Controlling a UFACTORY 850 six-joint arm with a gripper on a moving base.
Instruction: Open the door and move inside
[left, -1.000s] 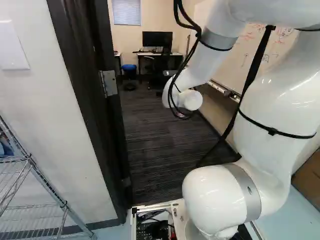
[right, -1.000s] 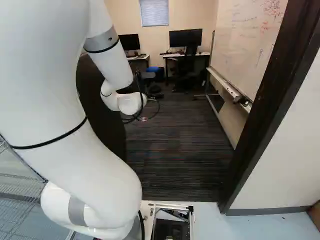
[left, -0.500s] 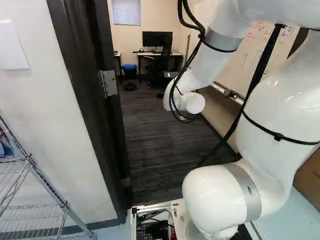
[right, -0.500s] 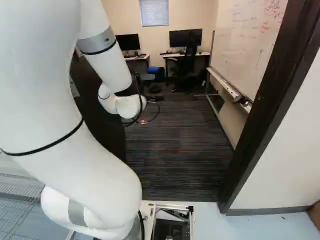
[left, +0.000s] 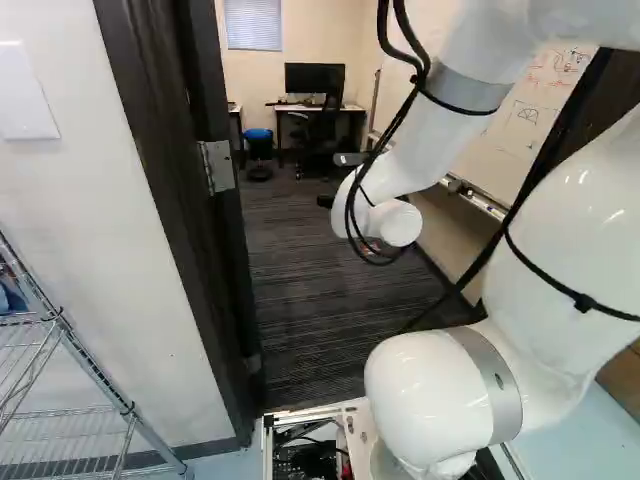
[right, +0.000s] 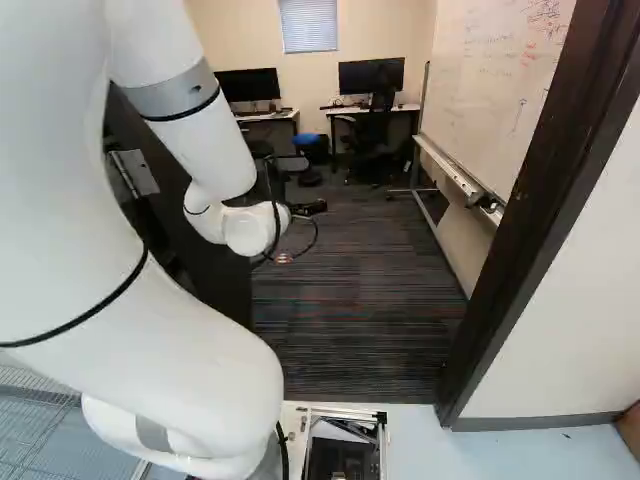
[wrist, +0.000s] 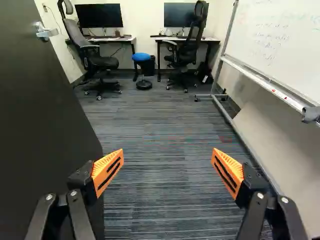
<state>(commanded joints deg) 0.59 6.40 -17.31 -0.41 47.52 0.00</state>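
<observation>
The dark door stands swung open into the room; its face (wrist: 40, 110) lies beside the gripper in the wrist view, with a silver lever handle (wrist: 46, 33) near its far edge. In the right base view the door (right: 222, 290) shows partly behind my arm. A black part of my gripper (right: 308, 208) pokes out past the white wrist there, its fingers hidden. Seen from the wrist, the gripper (wrist: 167, 167) is open, orange pads wide apart with only carpet beyond them. Neither finger is on the handle. The dark door frame (right: 545, 190) bounds the doorway.
Inside are carpet (right: 360, 320), desks with monitors (wrist: 99, 16), office chairs (wrist: 97, 60) and a blue stool (wrist: 141, 57). A whiteboard (wrist: 280, 40) on a wheeled stand lines one side. A wire shelf (left: 70, 350) stands outside, by the wall beside the frame.
The arm's upper links have shifted right in the left base view and left in the right base view. The wrist has turned, bringing the black gripper part into sight. Base and door have not moved.
</observation>
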